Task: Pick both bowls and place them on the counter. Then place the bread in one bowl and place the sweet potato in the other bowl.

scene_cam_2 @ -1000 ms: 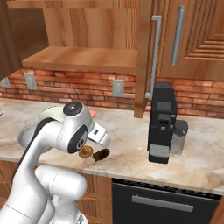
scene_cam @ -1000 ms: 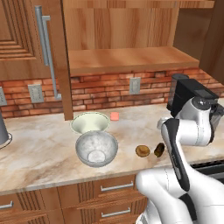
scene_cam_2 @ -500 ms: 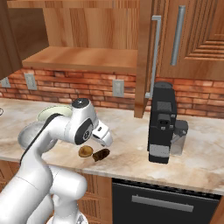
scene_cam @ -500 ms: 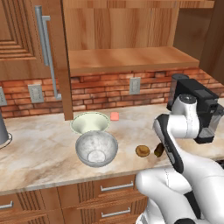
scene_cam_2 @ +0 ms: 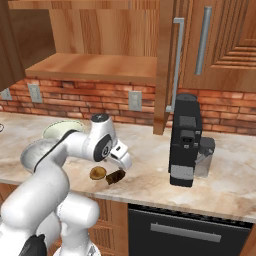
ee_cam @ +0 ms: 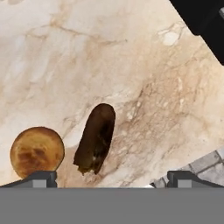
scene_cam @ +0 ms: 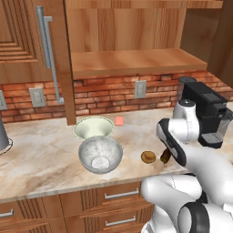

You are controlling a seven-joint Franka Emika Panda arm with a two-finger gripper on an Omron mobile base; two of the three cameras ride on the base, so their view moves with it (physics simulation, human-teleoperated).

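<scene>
Now lowered over the dark brown oblong sweet potato [ee_cam: 96, 138] beside the round tan bun [ee_cam: 37, 152] on the marbled tabletop [ee_cam: 109, 52], tool [ee_cam: 111, 177] spread wide, empty, readying a grasp, both bowls already set down.

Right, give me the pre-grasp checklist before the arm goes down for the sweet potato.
1. Both bowls on the counter: ok; grey bowl and cream bowl stand there.
2. Bowls free to receive food: ok, both look empty.
3. Gripper open: ok, the tips stand wide apart.
4. Gripper holds nothing: ok.
5. Sweet potato between the tips: ok, it lies between them, above the tips in the hand view.
6. Bread clear of the sweet potato: ok, apart, though close to one fingertip's path.
</scene>
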